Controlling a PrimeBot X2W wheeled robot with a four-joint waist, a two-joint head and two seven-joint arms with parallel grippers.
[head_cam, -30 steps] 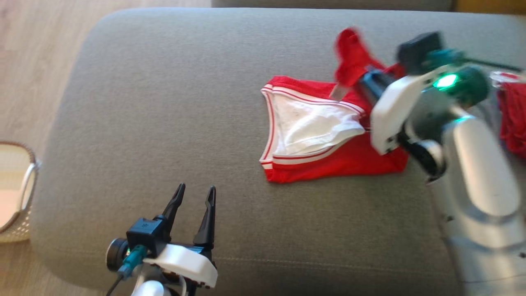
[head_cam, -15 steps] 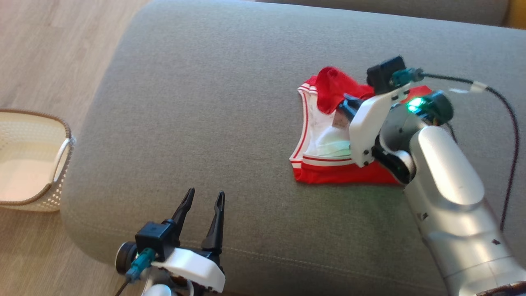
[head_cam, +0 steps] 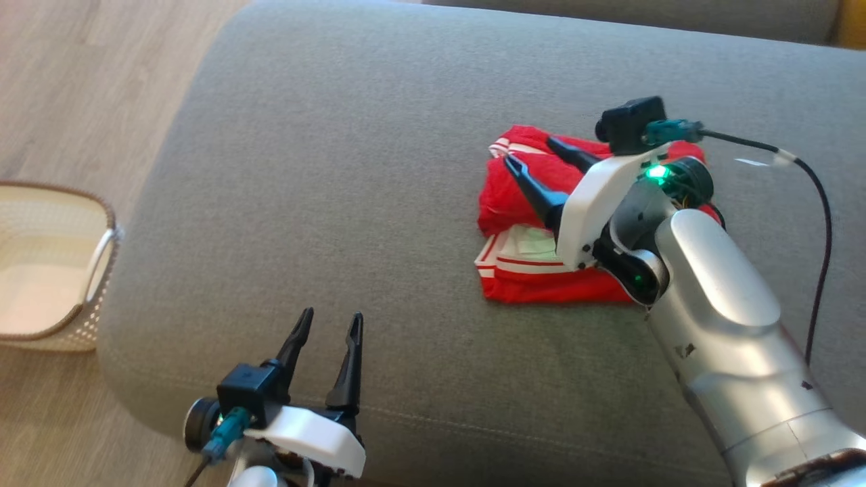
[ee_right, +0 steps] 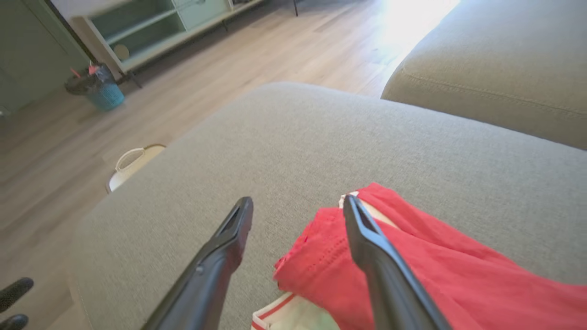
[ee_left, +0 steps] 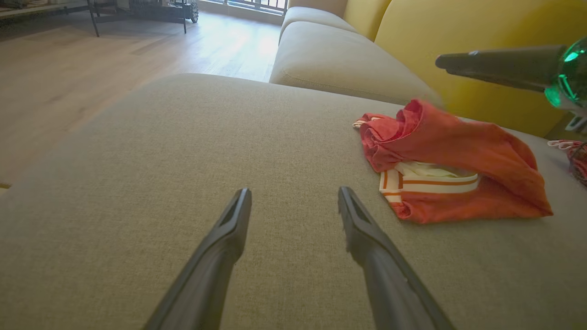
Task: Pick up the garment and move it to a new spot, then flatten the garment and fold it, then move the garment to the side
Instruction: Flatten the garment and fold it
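Right claw (head_cam: 528, 150) spread, empty, over folded red garment (head_cam: 541, 289); left claw (head_cam: 332, 314) parted, well apart.

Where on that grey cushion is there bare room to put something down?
The widest bare stretch of the cushion runs from its left edge by the basket across to the red garment. Another strip lies between the left gripper and the garment. It is crowded on the right, where the right gripper hangs open over the garment.
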